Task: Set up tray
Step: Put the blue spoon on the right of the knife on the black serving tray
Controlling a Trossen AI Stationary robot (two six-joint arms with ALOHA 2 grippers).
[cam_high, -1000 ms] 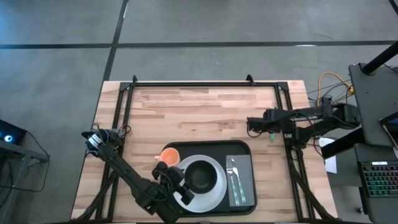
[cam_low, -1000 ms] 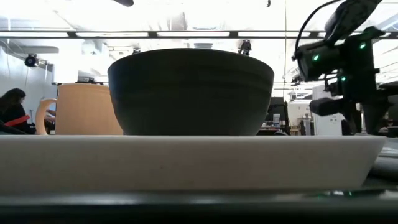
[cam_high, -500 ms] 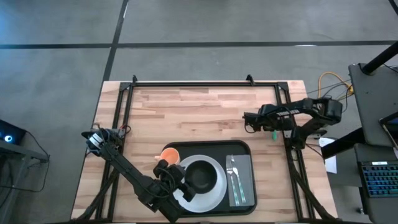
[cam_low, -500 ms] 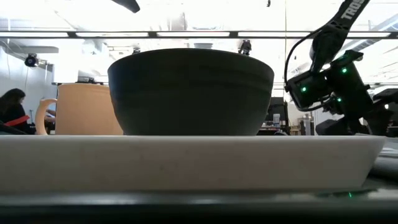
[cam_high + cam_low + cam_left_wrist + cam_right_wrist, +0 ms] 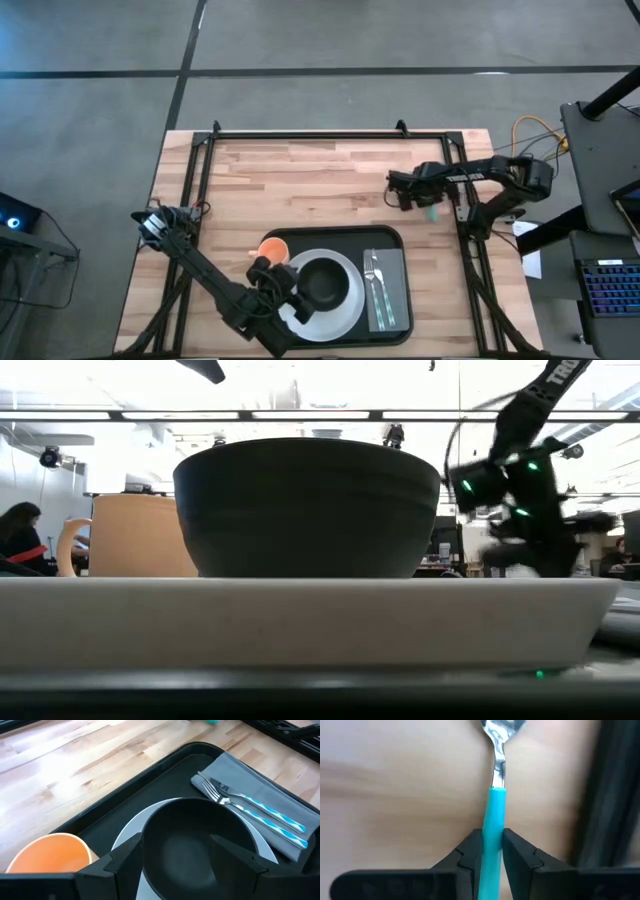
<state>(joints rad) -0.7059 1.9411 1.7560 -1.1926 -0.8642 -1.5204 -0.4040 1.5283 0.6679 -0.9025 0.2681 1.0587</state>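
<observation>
The flat black rectangular tray (image 5: 392, 240), near the desk's front edge, holds a white round plate (image 5: 345, 308) carrying a dark bowl (image 5: 322, 283), an orange cup (image 5: 274, 250), and a grey napkin (image 5: 390, 290) topped by cutlery. A teal-handled metal spoon (image 5: 492, 820) is clamped by the right gripper (image 5: 397, 190); the left gripper (image 5: 175, 855) is part open above the bowl.

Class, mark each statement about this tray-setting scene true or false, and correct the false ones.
1. The black bowl sits on the white plate. True.
2. The right gripper has its jaws closed on a blue-handled spoon. True.
3. The orange cup stands on the bare wood outside the tray. False: it is inside the tray, beside the plate.
4. The grey napkin is bare. False: two blue-handled utensils, one a fork, lie on it.
5. The left gripper has its jaws part open above the bowl. True.
</observation>
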